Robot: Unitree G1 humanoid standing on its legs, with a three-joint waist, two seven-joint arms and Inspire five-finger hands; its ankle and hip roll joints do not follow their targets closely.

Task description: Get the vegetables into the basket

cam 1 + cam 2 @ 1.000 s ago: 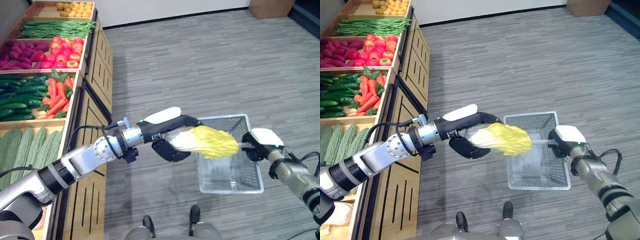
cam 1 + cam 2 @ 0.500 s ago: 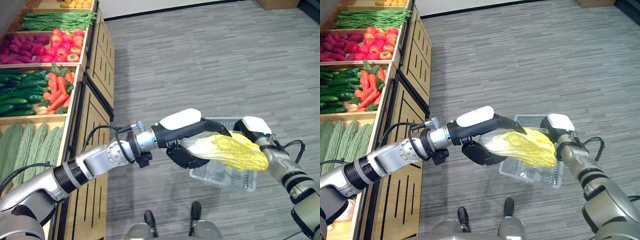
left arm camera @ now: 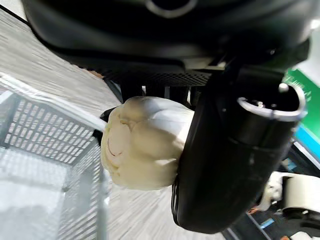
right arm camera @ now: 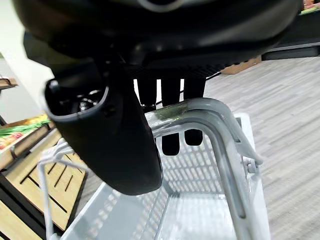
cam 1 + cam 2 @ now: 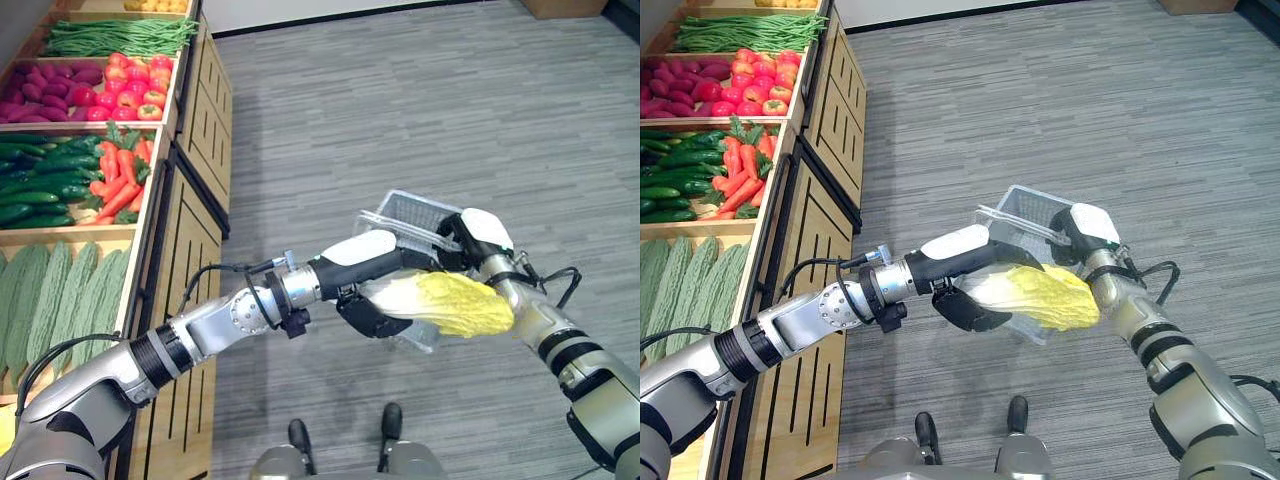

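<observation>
Just cabbage [image 5: 455,302] beside basket [image 5: 405,212] rim

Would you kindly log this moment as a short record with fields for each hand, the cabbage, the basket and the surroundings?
left hand: left hand, fingers curled round the pale base of the napa cabbage
right hand: right hand, curled on the handle of the basket
cabbage: held in the air beside the basket, leafy yellow end toward the right arm, not yet inside
basket: clear plastic, lifted and tilted, nothing visible inside
surroundings: wooden produce shelf on the robot's left with carrots, cucumbers and tomatoes
</observation>
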